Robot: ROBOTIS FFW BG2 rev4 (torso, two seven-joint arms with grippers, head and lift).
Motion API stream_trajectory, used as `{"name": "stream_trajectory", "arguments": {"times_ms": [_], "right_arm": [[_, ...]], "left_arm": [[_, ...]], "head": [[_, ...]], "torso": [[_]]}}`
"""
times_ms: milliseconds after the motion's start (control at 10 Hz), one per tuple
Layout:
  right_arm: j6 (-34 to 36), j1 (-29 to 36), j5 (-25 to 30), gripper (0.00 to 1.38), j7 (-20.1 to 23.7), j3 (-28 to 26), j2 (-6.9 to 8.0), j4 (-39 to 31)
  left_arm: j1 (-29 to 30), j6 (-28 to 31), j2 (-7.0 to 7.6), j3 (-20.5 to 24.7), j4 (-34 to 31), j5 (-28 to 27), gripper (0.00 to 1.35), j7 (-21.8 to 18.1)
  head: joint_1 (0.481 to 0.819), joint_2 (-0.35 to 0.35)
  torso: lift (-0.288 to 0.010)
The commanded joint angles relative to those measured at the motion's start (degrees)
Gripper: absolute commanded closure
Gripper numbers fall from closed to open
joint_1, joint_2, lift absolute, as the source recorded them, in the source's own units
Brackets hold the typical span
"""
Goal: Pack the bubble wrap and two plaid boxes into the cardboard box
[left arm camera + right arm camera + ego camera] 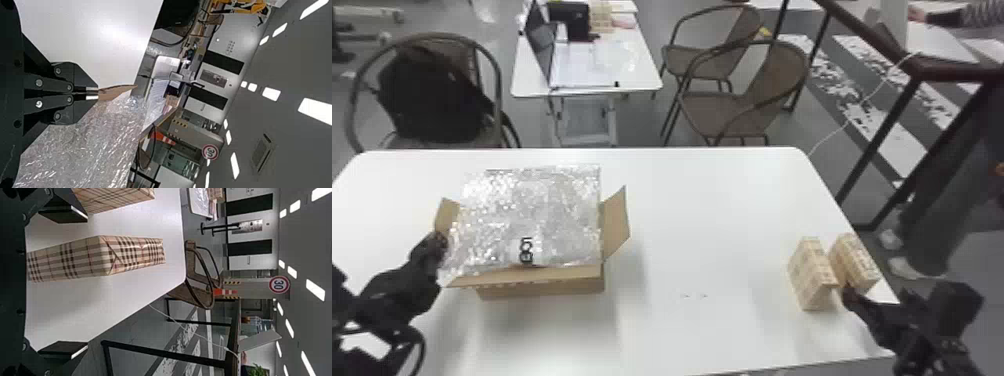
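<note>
Boxes in plaid (809,277) point lengthwise away from the robot, right claw (878,296) spread, left claw (440,241) pinching a flap (113,92).

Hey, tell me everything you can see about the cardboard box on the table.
The cardboard box is plain brown, seemingly corrugated, and sits upright on the left part of the white table. Its top is open: the right flap stands up and leans outward, and the near flap sticks out toward the robot. The left gripper has its fingers closed on the left flap. Bubble wrap lies across the opening, hiding the inside.
</note>
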Motion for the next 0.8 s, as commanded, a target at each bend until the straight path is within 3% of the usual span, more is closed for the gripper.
{"name": "stream_trajectory", "arguments": {"times_ms": [0, 200, 400, 500, 700], "right_arm": [[-0.6, -1.4, 0.1, 0.16, 0.1, 0.1, -0.36, 1.4], [-0.9, -2.6, 0.8, 0.22, 0.1, 0.1, -0.89, 2.3], [-0.3, -2.5, 0.0, 0.8, 0.0, 0.1, -1.94, 3.4], [0.1, -2.3, -0.4, 0.88, 0.0, 0.1, -2.03, 3.6], [1.2, -2.6, -0.6, 0.9, 0.0, 0.1, -2.03, 3.7]], "left_arm": [[0.0, -0.1, -0.15, -0.1, 0.1, 0.0, 1.22, -0.1], [0.2, -0.2, -0.15, -0.1, 0.2, 0.0, 1.22, -0.3], [0.3, -0.5, -0.15, 0.2, 0.2, 0.0, 1.22, -0.4], [0.4, -0.5, -0.15, 0.3, 0.2, 0.0, 1.22, -0.5], [0.3, -0.6, -0.15, 0.1, 0.2, 0.0, 1.22, -0.7]], "head": [[0.695, -0.115], [0.695, -0.115], [0.695, -0.119], [0.695, -0.121], [0.695, -0.125]], "torso": [[-0.071], [-0.071], [-0.071], [-0.071], [-0.071]]}}
